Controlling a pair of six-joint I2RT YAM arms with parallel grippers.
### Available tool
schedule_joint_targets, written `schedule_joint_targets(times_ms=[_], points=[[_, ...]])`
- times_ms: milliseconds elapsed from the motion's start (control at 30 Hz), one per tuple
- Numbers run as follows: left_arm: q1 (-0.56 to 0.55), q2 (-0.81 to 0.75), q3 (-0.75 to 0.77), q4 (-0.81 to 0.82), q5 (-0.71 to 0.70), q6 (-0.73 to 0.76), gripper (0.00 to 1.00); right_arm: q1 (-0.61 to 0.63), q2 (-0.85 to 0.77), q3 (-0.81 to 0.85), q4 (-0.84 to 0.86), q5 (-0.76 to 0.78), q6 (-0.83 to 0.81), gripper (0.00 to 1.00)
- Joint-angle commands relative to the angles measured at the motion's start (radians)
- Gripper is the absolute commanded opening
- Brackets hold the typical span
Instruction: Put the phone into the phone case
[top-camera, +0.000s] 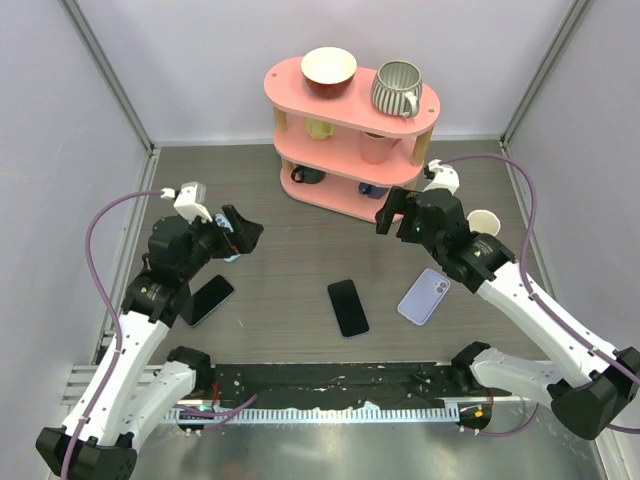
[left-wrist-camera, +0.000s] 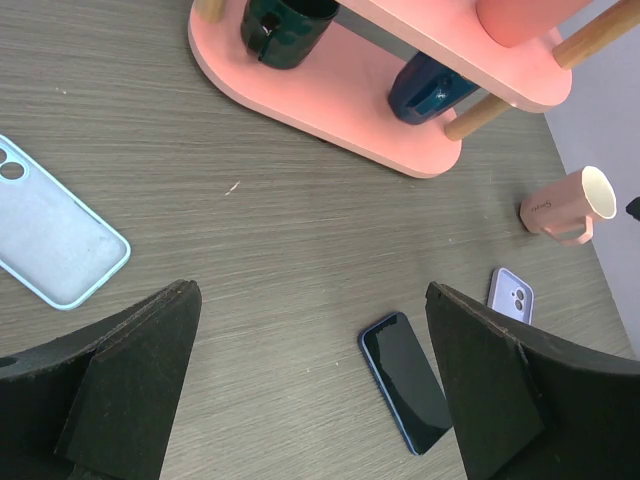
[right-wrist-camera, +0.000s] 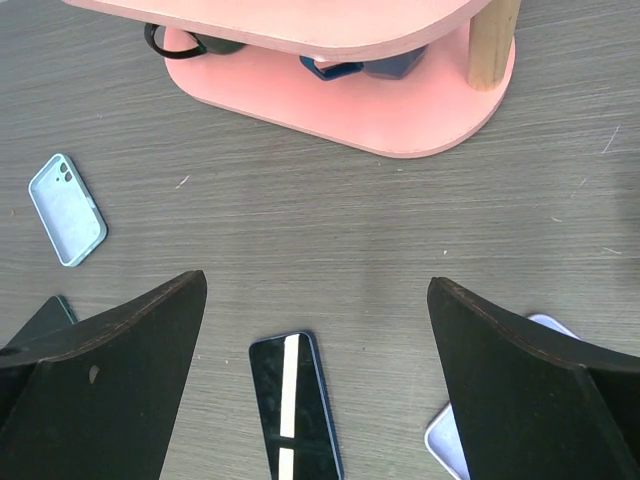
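A black phone (top-camera: 348, 307) lies flat, screen up, at the table's middle; it also shows in the left wrist view (left-wrist-camera: 405, 382) and the right wrist view (right-wrist-camera: 293, 405). A lavender phone case (top-camera: 424, 296) lies to its right, also in the left wrist view (left-wrist-camera: 511, 297) and the right wrist view (right-wrist-camera: 442, 442). A light-blue case (left-wrist-camera: 55, 240) lies further left, also in the right wrist view (right-wrist-camera: 67, 209). My left gripper (top-camera: 240, 232) is open and empty above the table, as the left wrist view (left-wrist-camera: 310, 295) shows. My right gripper (top-camera: 392, 212) is open and empty, as the right wrist view (right-wrist-camera: 315, 285) shows.
A second dark phone (top-camera: 208, 299) lies partly under my left arm. A pink tiered shelf (top-camera: 340, 190) with bowls and mugs stands at the back. A pink cup (top-camera: 484, 221) stands upright to the right, also in the left wrist view (left-wrist-camera: 568, 205).
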Motion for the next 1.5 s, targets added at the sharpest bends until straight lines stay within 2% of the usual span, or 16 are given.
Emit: schedule_joint_targets(times_ms=[0, 267, 500, 667, 800, 967, 1100, 1233, 1300, 1467], points=[[0.005, -0.016, 0.005, 0.034, 0.005, -0.008, 1.00, -0.002, -0.006, 0.051, 0.001, 0.011, 0.016, 0.98], [0.005, -0.010, 0.001, 0.027, -0.055, -0.015, 1.00, -0.002, -0.012, 0.077, -0.089, 0.023, 0.056, 0.98], [0.005, -0.025, 0.001, 0.022, -0.084, -0.018, 1.00, -0.002, -0.012, 0.042, -0.083, 0.040, 0.053, 0.98], [0.005, -0.051, 0.002, 0.004, -0.090, -0.018, 1.00, 0.000, 0.036, 0.024, -0.096, -0.073, 0.129, 0.97], [0.004, -0.097, -0.018, -0.002, -0.167, -0.017, 1.00, 0.006, 0.078, 0.050, -0.086, -0.165, 0.059, 0.93], [0.005, -0.112, -0.009, -0.008, -0.199, -0.015, 1.00, 0.096, 0.109, -0.033, 0.030, -0.260, 0.051, 0.91], [0.005, -0.140, 0.002, -0.050, -0.274, -0.015, 1.00, 0.271, 0.222, -0.002, -0.019, -0.085, 0.051, 0.91], [0.004, -0.210, 0.001, -0.053, -0.310, -0.015, 1.00, 0.345, 0.351, 0.024, -0.047, -0.001, 0.033, 0.95], [0.004, -0.212, -0.006, -0.045, -0.323, -0.014, 1.00, 0.370, 0.398, 0.047, -0.056, 0.000, 0.001, 0.99], [0.004, -0.214, 0.001, -0.053, -0.310, -0.011, 1.00, 0.387, 0.431, 0.039, -0.063, -0.074, -0.047, 0.98]])
